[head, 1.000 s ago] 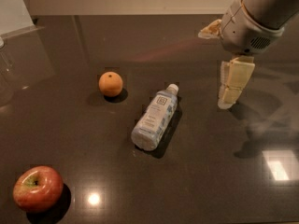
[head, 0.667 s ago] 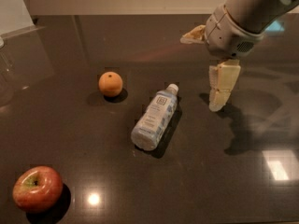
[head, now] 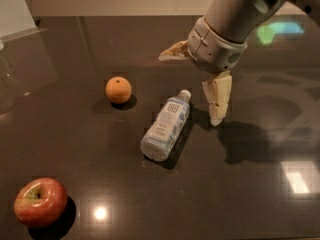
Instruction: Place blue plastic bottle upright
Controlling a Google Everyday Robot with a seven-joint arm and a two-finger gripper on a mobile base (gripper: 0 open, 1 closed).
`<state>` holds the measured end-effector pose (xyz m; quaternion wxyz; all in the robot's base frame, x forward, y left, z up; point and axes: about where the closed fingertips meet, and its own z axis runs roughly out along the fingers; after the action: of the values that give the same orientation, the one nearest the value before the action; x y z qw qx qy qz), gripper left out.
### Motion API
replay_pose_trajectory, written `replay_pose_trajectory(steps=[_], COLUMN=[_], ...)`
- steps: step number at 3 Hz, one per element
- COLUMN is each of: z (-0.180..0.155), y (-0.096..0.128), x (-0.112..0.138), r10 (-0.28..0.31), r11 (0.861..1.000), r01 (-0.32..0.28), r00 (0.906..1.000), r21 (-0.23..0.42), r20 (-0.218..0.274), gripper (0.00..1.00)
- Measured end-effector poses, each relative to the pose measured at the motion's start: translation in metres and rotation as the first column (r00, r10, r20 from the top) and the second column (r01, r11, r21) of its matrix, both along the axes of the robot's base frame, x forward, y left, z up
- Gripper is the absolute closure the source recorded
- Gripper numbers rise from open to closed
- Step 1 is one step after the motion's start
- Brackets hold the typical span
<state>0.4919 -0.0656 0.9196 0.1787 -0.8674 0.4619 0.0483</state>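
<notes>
Compared with a second ago, the gripper (head: 189, 90) has shifted leftward and now hangs above the capped end of the blue plastic bottle (head: 166, 126); bottle and fruit lie unchanged. Its two cream-coloured, wedge-shaped fingers are spread wide and hold nothing: one finger (head: 218, 99) points down with its tip well above the table just right of the cap, the other (head: 173, 52) juts out to the left, higher up. They spring from a pale grey cylindrical wrist. The bottle, translucent pale-blue plastic with a white screw cap and a white-and-blue label, lies on its side, cap toward the rear right, base toward the front left. A dimpled round orange (head: 118, 90) sits to its left, a smooth red apple (head: 40, 202) at front left. The table (head: 75, 149) is dark, polished and reflective.
</notes>
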Motion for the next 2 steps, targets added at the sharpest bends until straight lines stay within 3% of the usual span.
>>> replay_pose_trajectory(steps=[1,2], z=[-0.014,-0.038], y=[0.021,0.028], x=[-0.007,-0.013], r10=[0.138,0.234], r11=[0.989,0.962], r01=[-0.137,-0.226], r00=[0.9902,0.9713], r21=[-0.06,-0.152], r20=[0.02,0.04], gripper=[0.0,0.0])
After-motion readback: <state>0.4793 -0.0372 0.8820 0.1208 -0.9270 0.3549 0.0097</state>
